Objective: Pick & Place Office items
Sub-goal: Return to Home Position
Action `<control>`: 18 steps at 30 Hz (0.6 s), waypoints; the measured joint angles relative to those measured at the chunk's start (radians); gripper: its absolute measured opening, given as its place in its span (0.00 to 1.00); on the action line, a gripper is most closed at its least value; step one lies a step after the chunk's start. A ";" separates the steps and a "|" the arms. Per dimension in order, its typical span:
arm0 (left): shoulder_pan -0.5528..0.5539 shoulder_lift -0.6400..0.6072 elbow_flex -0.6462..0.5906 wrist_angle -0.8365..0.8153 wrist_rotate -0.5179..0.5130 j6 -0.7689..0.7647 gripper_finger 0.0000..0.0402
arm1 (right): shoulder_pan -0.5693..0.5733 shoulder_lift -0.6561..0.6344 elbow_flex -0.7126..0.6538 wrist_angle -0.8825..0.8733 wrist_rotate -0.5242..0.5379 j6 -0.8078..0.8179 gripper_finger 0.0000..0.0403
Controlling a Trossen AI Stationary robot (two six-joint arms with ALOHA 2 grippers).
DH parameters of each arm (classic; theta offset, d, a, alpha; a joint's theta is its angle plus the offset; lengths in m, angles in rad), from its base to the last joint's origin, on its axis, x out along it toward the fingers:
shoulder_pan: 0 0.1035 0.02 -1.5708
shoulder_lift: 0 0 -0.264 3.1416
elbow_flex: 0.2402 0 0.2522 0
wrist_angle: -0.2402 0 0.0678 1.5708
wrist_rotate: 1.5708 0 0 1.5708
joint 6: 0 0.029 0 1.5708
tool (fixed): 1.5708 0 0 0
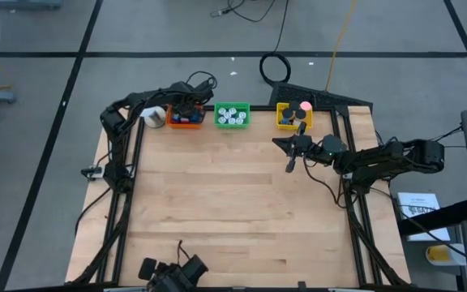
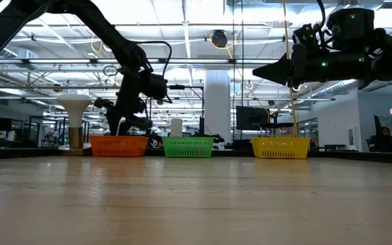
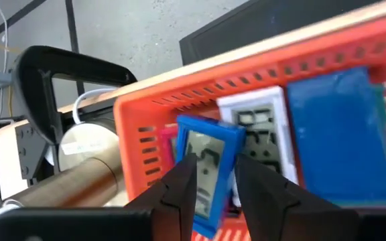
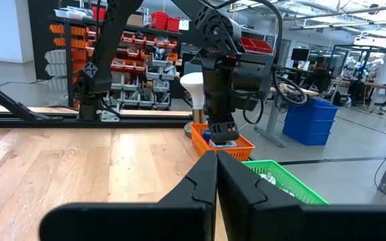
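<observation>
Under the black left hand (image 3: 213,181): orange slotted plastic basket (image 3: 146,110), blue-framed grey-faced flat rectangle (image 3: 210,155), white-framed one (image 3: 260,127) beside it, solid blue slab (image 3: 334,127).

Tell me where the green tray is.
In the low view the green tray stands mid-row at the far edge, the orange tray on its left, the yellow tray on its right.

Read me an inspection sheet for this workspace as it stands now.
Surface: wooden table, three trays along one edge.
Job's things: white bits in the green tray, pink roll in the yellow tray, blue-framed display in the orange tray.
Clutter: white lamp beside the orange tray.
Grippers: left pincer open over the orange tray; right pincer shut, empty, raised near the yellow tray.
Cables: black coil on the floor beyond the table.
Surroundings: shelves of bins, large blue bin.
</observation>
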 joint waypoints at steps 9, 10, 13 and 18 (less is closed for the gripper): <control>0.016 0.000 0.000 0.016 -0.052 -0.033 0.26 | 0.000 0.000 0.000 0.000 0.000 0.000 0.01; 0.016 0.000 0.000 0.017 -0.055 -0.033 0.26 | 0.000 0.000 0.000 0.000 0.000 0.000 0.01; 0.016 0.000 0.000 0.016 -0.073 -0.035 0.26 | 0.000 0.000 0.000 0.000 0.000 0.000 0.01; 0.014 -0.006 0.000 0.016 -0.096 -0.010 0.26 | 0.000 0.000 0.000 0.001 0.000 0.000 0.01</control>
